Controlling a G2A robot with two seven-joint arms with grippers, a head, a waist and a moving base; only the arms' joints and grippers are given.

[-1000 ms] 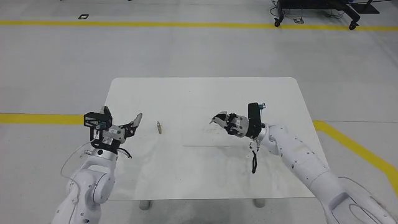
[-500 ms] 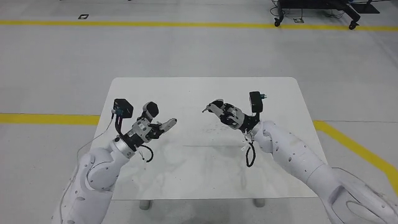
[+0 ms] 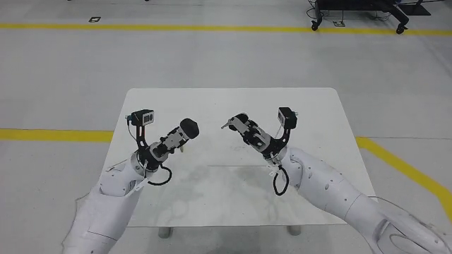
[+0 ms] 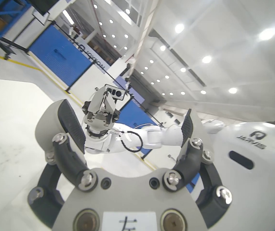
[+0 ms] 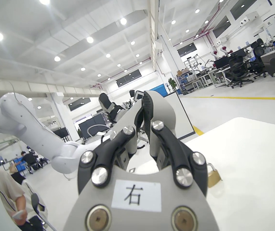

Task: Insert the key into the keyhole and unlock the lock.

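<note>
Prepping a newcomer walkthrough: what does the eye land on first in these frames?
Two white arms hang above the white table with their grippers facing each other: the left gripper spread wide open, the right gripper pinched shut. A small brass padlock lies on the table, held by neither; whether the shut gripper carries the key cannot be told.

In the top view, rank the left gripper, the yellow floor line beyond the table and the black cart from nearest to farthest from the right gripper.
1. left gripper, facing the right gripper over the table.
2. yellow floor line, past the table's far edge.
3. black cart, at the floor's far right.
</note>
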